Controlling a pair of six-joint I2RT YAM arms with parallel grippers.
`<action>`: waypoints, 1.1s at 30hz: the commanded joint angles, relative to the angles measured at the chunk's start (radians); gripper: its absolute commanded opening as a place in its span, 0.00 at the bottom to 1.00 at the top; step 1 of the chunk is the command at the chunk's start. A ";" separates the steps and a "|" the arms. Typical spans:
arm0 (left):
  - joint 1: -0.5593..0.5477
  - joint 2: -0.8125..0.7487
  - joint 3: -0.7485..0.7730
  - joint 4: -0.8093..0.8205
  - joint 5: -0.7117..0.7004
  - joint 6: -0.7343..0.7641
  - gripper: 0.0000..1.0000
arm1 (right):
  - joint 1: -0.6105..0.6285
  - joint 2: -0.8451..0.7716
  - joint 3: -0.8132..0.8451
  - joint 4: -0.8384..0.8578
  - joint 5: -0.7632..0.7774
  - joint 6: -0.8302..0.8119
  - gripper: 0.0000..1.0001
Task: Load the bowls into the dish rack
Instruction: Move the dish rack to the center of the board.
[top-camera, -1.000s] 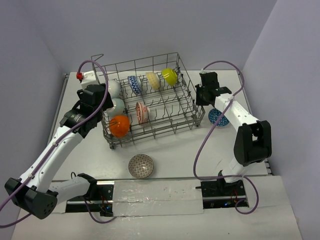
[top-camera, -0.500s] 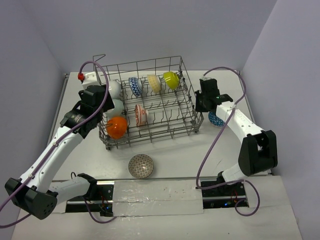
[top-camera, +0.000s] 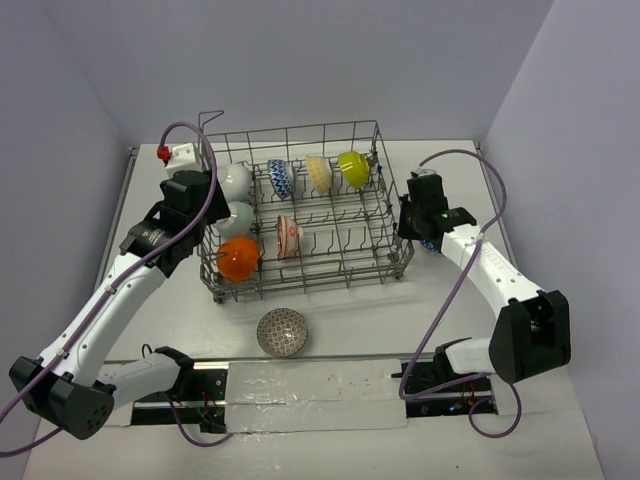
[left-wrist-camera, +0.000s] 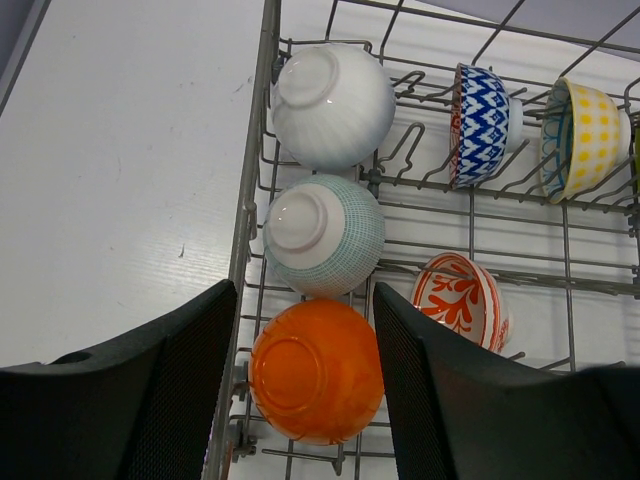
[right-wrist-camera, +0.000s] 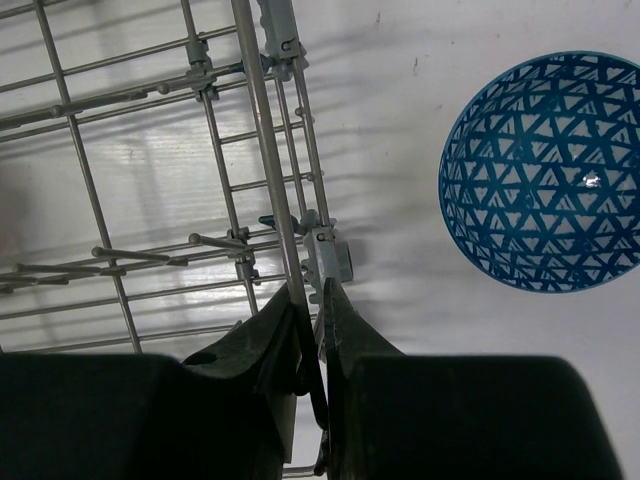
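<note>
The dish rack (top-camera: 330, 272) stands mid-table. It holds a white bowl (top-camera: 235, 180), a white teal-checked bowl (top-camera: 238, 217), an orange bowl (top-camera: 238, 258), a blue-white bowl (top-camera: 281, 178), a pale yellow bowl (top-camera: 319, 172), a lime bowl (top-camera: 352, 168) and a red-white bowl (top-camera: 288, 236). A grey bowl (top-camera: 282, 332) lies on the table in front. The dark-blue patterned bowl (right-wrist-camera: 545, 170) lies right of the rack. My left gripper (top-camera: 200, 192) is open above the orange bowl (left-wrist-camera: 315, 370), straddling the rack's left rim (left-wrist-camera: 250, 200). My right gripper (right-wrist-camera: 312, 290) is shut on the rack's right rim wire (right-wrist-camera: 265, 130).
A small white block with a red fitting is part of my left gripper, beside the rack's raised corner loop (top-camera: 210, 118). Grey walls close the table on three sides. Purple cables loop over both arms.
The rack has slid to the right and turned squarer to the table edge, held by my right gripper, which moved right and nearer. The left arm has barely moved.
</note>
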 joint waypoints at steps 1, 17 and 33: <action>0.004 -0.018 -0.008 0.044 0.025 0.014 0.62 | -0.021 -0.070 0.005 0.072 0.183 0.078 0.00; 0.004 -0.006 -0.005 0.048 0.043 0.022 0.61 | -0.021 -0.039 -0.023 0.141 0.257 0.224 0.00; 0.005 0.000 -0.001 0.053 0.089 0.026 0.60 | -0.021 0.024 0.005 0.131 0.298 0.362 0.00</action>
